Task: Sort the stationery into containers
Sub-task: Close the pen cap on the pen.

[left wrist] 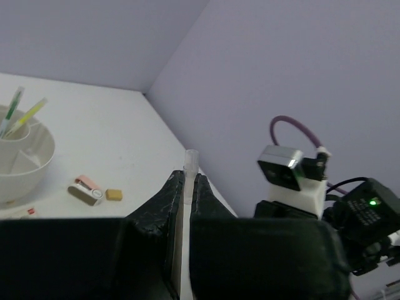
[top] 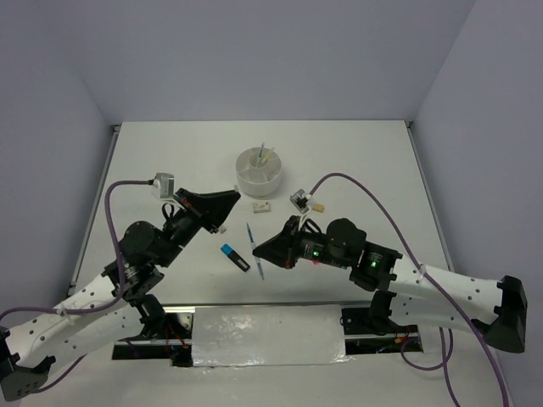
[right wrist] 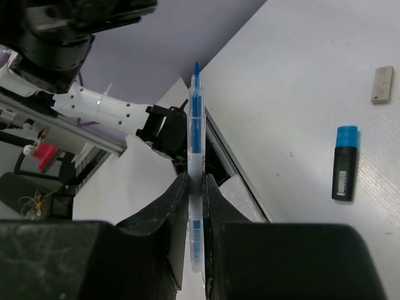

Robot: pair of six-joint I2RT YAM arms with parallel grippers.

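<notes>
Since my right tool [right wrist: 195, 181] is clenched mid-shaft on the light-blue pen [right wrist: 195, 125], its long axis running near-to-far over the bench [top: 356, 161], the white organiser cup [top: 259, 182] lies straight beyond it, with the left tool [left wrist: 186, 178], pinching a thin clear stick [left wrist: 190, 159], closer to the cup.

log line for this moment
left claw: shut on clear-tipped pen | right claw: shut on light-blue pen | blue highlighter: on table

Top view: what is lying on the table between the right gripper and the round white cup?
A small white eraser lies there, nearer the cup than the right gripper, plain in the top view.
</notes>
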